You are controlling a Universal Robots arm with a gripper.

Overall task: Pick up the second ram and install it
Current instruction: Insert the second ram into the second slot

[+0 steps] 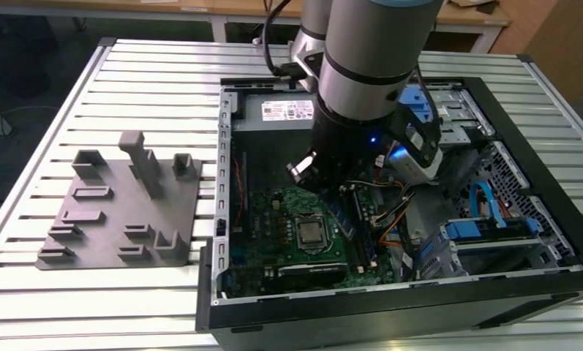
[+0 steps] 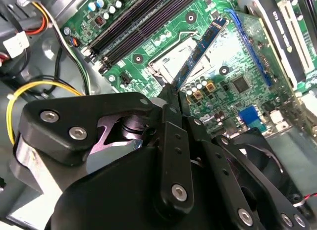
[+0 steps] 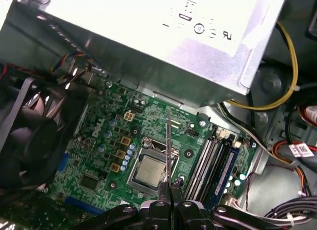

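Slatted metal table (image 1: 125, 73) carries everything. On the exterior view's clock face, the open computer case (image 1: 389, 306) lies on its side from the centre out to 3 o'clock. A grey fixture (image 1: 106, 219) of pockets and posts sits close beside it at 9 o'clock. The arm (image 1: 369, 66) comes down from 12 o'clock into the case.

Inside the case lies the green motherboard (image 1: 276, 219). The silver power supply (image 3: 148, 22) sits at the board's 12 o'clock edge, and a black fan (image 3: 25, 146) beside another edge. Blue-cabled drive bays fill the 3 o'clock side. On the board are the processor socket (image 3: 148, 170) and, just beside it, the long black memory slots (image 3: 210, 163). One of them already holds a stick.

The gripper (image 3: 168, 188) is pressed together on one end of the second ram (image 2: 200, 49). The stick projects straight out beyond the fingertips (image 2: 169, 111) towards the board. The first wrist view catches it edge-on as a thin line.

The stick hangs above the processor socket, clear of the board and not over the slots. In the exterior view the slots (image 1: 358, 230) lie at about 5 o'clock from the gripper, near but offset, and run roughly from 12 to 6. In the second wrist view the stick's long axis looks turned a little from the slots. My judgement is that the stick is off to one side of the slots and turned a little away from them.
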